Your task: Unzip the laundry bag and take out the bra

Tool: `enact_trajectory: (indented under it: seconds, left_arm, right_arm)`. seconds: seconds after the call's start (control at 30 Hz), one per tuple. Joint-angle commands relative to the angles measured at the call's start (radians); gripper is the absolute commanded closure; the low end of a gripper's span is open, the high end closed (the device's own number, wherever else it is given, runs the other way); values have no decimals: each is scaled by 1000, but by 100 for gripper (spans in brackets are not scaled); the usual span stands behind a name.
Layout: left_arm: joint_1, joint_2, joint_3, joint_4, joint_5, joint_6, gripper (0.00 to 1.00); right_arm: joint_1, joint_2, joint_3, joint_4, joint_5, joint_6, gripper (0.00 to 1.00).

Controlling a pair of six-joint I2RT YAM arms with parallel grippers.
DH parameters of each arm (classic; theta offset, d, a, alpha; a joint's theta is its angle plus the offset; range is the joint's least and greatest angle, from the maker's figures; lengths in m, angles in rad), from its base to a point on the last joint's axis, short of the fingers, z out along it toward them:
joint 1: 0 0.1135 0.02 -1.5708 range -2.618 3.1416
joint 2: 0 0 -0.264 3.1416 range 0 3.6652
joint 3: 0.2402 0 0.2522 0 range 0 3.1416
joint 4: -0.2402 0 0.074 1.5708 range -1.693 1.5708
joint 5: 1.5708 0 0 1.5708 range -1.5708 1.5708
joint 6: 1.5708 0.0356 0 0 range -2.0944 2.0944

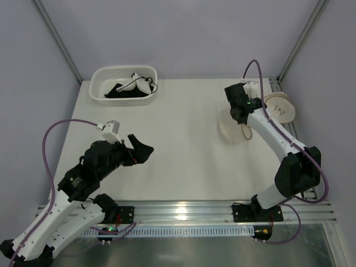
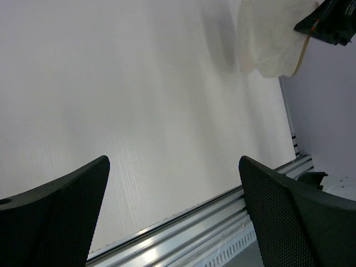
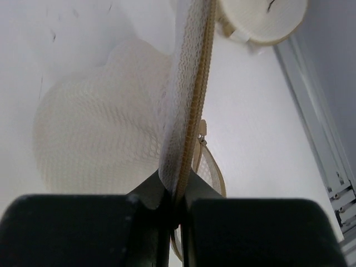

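Well, the round cream-white mesh laundry bag (image 1: 232, 132) sits on the right side of the white desk (image 1: 183, 161), and it looks unzipped. Its round top with a small black mark (image 1: 280, 109) leans off to the side, near the desk's edge. The right gripper (image 3: 175, 197) is pinched tight on the brown zip strip (image 3: 194, 83) at the bag's rim. The left gripper (image 1: 140, 147) has its fingers wide apart, holds nothing, and is well away from the bag.

I think the bag is very light and floppy, because the net sags and folds. The zip strip looks like the firmest bit, so it is a good place to hold.

A small white bra with thin dark straps (image 1: 140, 84) seems to lie in the white plastic lattice basket (image 1: 100, 92), on black clothes (image 1: 125, 94). It looks soft too. I would pinch the bunched cloth, not a thin strap.
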Motion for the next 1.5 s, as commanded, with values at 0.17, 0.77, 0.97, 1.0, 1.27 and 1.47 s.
enact_trajectory:
  seconds: [0.17, 0.77, 0.97, 1.0, 1.27, 1.47]
  left_arm:
    - [-3, 33, 32, 23, 23, 13, 1]
    - [-1, 51, 29, 45, 1, 39, 1]
    - [-1, 54, 20, 48, -16, 29, 1]
    - [-1, 57, 20, 48, -13, 23, 0]
    - [-3, 44, -14, 105, 9, 4, 1]
    - [-1, 31, -26, 119, 24, 0, 0]
  right_arm:
    - [-224, 267, 448, -59, 138, -82, 96]
    - [-496, 741, 1065, 13, 192, -192, 96]
    - [-500, 842, 1112, -8, 65, -220, 1]
    - [-499, 824, 1101, -4, 37, -207, 1]
    - [-379, 335, 535, 386, -335, -283, 0]
    - [-171, 80, 340, 346, -500, -285, 0]
